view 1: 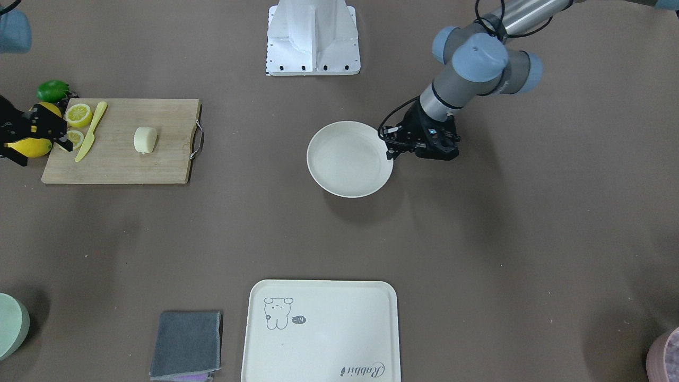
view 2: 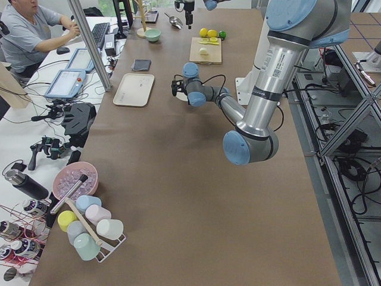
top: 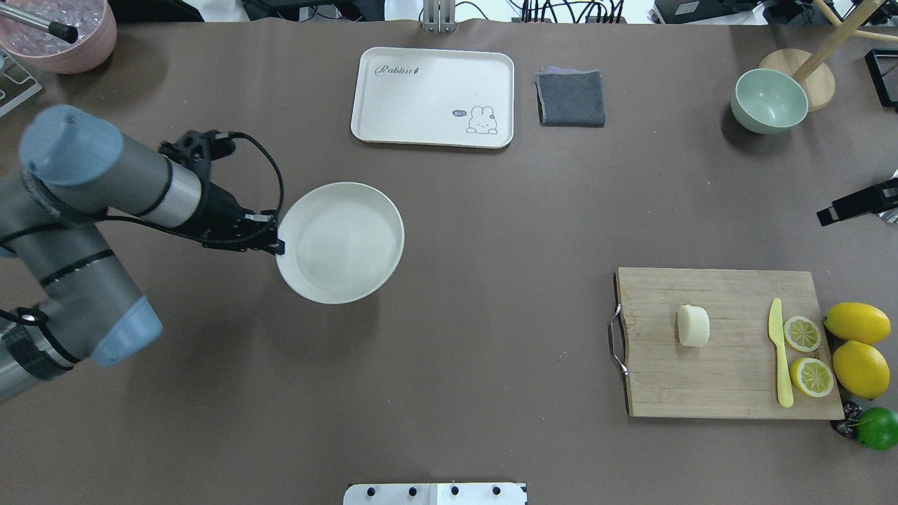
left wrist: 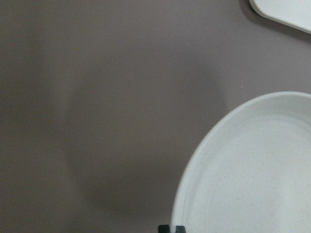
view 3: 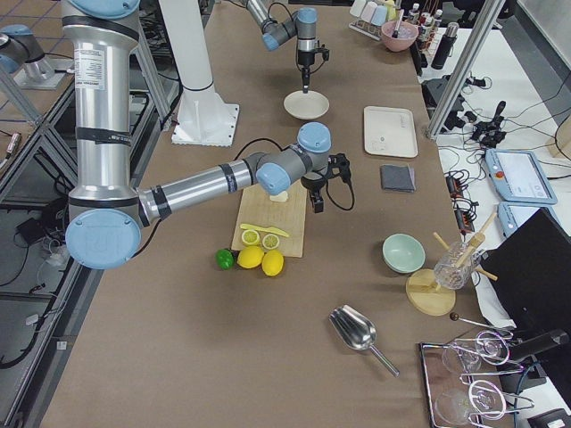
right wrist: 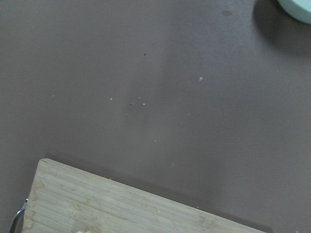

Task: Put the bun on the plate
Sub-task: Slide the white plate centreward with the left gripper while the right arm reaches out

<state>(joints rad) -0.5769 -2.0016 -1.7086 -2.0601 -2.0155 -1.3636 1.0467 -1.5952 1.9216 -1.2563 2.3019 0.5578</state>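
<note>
The bun (view 1: 145, 140) (top: 693, 325), a small pale cream lump, lies near the middle of a wooden cutting board (top: 722, 372). The round off-white plate (view 1: 347, 164) (top: 344, 242) is near the table's centre, far from the board. My left gripper (top: 278, 243) (view 1: 391, 151) is shut on the plate's rim, and its fingertips (left wrist: 165, 228) pinch the edge in the left wrist view. My right gripper (view 1: 46, 151) hangs open high over the table by the board's long edge, away from the bun. The right wrist view shows bare table, a board corner (right wrist: 121, 204) and the green bowl's edge.
On the board are a yellow knife (top: 779, 351) and two lemon halves (top: 801, 333). Whole lemons (top: 857, 322) and a lime (top: 878, 427) lie beside it. A cream tray (top: 433, 95), grey cloth (top: 570, 98), green bowl (top: 769, 100) and pink bowl (top: 59, 31) line the far edge.
</note>
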